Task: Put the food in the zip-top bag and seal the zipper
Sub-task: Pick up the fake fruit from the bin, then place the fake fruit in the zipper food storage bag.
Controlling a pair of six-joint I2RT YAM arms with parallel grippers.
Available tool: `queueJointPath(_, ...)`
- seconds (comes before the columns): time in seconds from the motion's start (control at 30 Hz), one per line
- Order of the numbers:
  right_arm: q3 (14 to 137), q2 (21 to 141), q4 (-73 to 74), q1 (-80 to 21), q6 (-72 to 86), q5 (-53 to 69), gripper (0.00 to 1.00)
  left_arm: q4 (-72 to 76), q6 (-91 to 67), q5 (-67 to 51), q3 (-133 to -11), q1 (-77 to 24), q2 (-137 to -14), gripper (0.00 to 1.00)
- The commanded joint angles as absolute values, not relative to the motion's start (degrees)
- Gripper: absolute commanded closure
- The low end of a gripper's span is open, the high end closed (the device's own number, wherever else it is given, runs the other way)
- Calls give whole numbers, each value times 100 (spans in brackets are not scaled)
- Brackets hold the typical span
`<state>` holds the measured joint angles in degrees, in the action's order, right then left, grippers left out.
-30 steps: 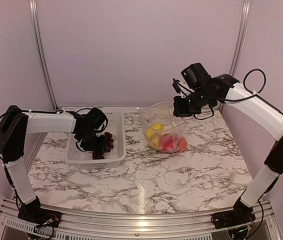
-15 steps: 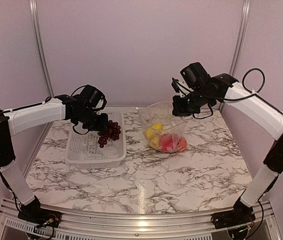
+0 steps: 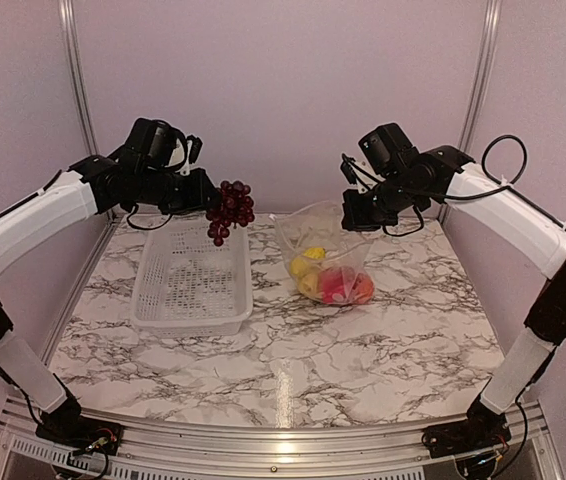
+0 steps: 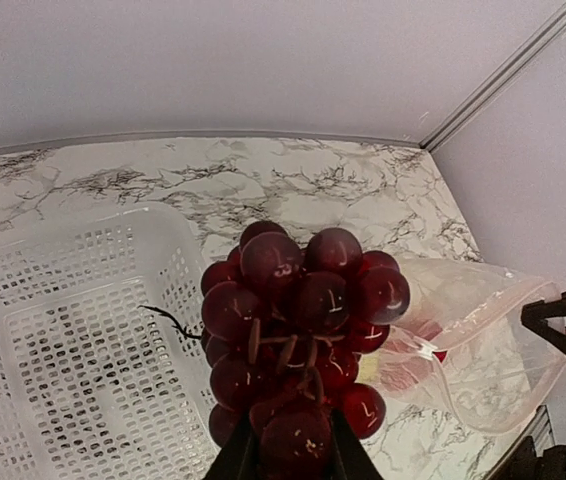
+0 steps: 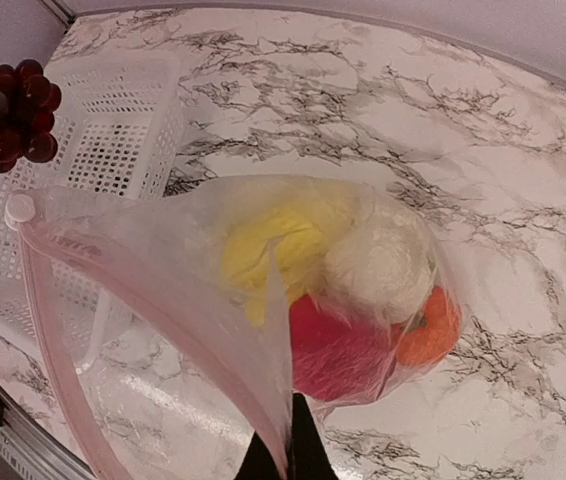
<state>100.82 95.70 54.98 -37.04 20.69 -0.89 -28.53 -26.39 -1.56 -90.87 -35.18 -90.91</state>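
A dark purple grape bunch (image 3: 229, 208) (image 4: 298, 320) hangs in the air over the basket's far right corner, left of the zip-top bag. My left gripper (image 3: 206, 197) (image 4: 293, 455) is shut on its top. The clear zip-top bag (image 3: 328, 250) (image 5: 193, 290) stands with its mouth open. My right gripper (image 3: 353, 215) (image 5: 288, 455) is shut on the mouth edge and holds it up. The pinkish zipper (image 5: 198, 360) ends at a white slider tab (image 5: 20, 208). Inside lie yellow (image 5: 273, 240), whitish (image 5: 378, 260), red (image 5: 333, 350) and orange (image 5: 428, 330) food pieces.
A white slotted basket (image 3: 191, 318) (image 4: 63, 330) sits on the marble table (image 3: 363, 360) at the left, under the left arm, with nothing visible in it. Pale walls with metal posts close off the back and sides.
My left gripper has lifted the grape bunch out of the basket and carried it up and to the right, toward the bag. The right arm and bag have barely moved.
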Motion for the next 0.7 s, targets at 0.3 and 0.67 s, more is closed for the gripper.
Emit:
queueJointPath(0.3,10335,9668,5433,-3665,2055,-62,100,-967,-3227,-1689,-9128,-3627,-8583,85)
queueJointPath(0.67,10166,9620,5244,-3623,2261,272,100,-493,-3271,-2616,-8969,-4160,-8869,85)
